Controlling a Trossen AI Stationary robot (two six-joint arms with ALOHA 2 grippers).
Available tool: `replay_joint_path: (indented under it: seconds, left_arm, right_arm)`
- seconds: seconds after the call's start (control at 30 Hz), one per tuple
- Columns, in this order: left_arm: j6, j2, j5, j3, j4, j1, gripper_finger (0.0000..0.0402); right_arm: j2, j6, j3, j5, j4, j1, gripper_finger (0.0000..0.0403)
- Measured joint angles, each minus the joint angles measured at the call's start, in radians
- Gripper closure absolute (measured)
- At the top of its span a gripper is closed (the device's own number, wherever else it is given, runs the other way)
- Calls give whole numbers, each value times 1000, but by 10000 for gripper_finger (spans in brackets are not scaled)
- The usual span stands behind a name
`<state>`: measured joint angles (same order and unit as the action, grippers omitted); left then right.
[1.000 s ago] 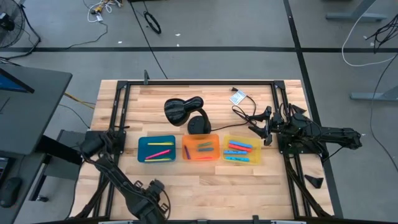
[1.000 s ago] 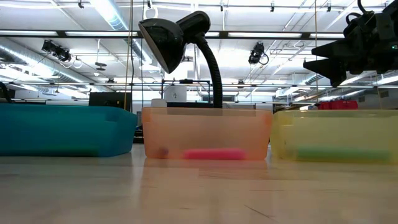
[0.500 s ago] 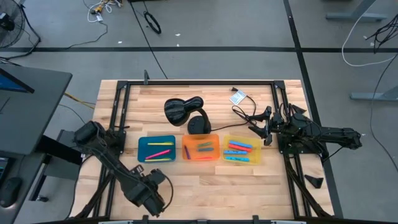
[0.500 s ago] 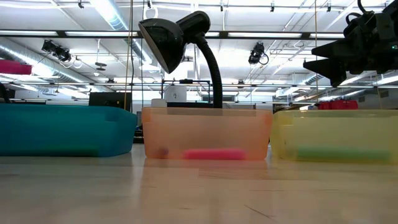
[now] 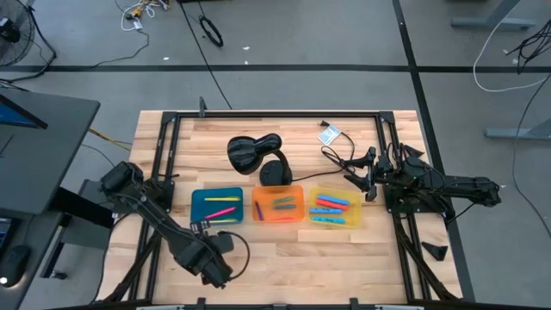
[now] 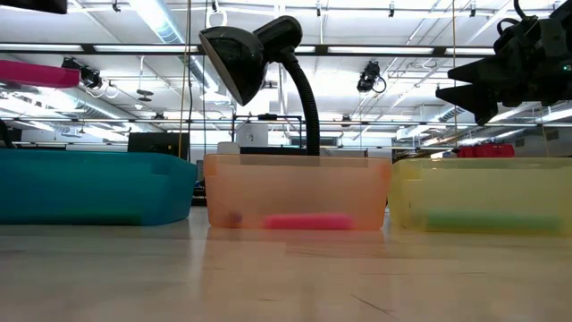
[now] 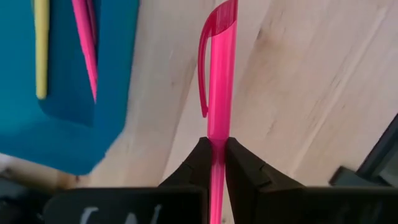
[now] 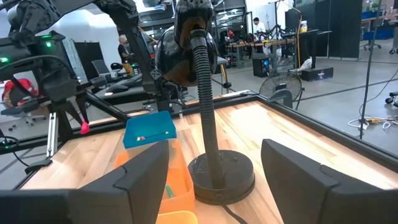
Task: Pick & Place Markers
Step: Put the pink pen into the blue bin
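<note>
We have the left gripper [image 7: 216,144] clamped on a pink marker [image 7: 219,81], its jaws pinched tight around the barrel, the capped end with its clip pointing ahead. It hangs above the bare wooden counter [image 5: 284,250], just beside the near corner of the blue tray [image 5: 217,207]. In the low view the same marker [image 6: 37,73] shows high in the air above that tray [image 6: 94,185].

The right gripper [image 5: 368,175] waits beyond the yellow tray [image 5: 335,207], its jaws spread wide and empty, looking toward the black desk lamp [image 8: 200,93].

By our reading the sort is well along. The blue tray holds yellow and pink markers [image 5: 222,207], the orange tray [image 5: 277,204] holds several, pink and green among them, and the yellow tray holds blue and red ones. We see no loose marker lying on the counter, so the 1 in our grip looks like the last, or close to it. What is left is carrying it over a tray and letting go; the blue tray seems the likely home, since pink ones lie there.

We can read no brand, label or writing on marker, trays or lamp.
</note>
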<state>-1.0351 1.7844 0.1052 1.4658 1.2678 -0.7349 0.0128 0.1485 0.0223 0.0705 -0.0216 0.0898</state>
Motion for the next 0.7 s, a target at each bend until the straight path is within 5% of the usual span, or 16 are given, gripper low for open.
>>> replay_joint_path:
  seconds: [0.7]
  left_arm:
    - [424,-71,198,-12,65,108,375]
  right_arm:
    - [0,0,0,0,0,0,144]
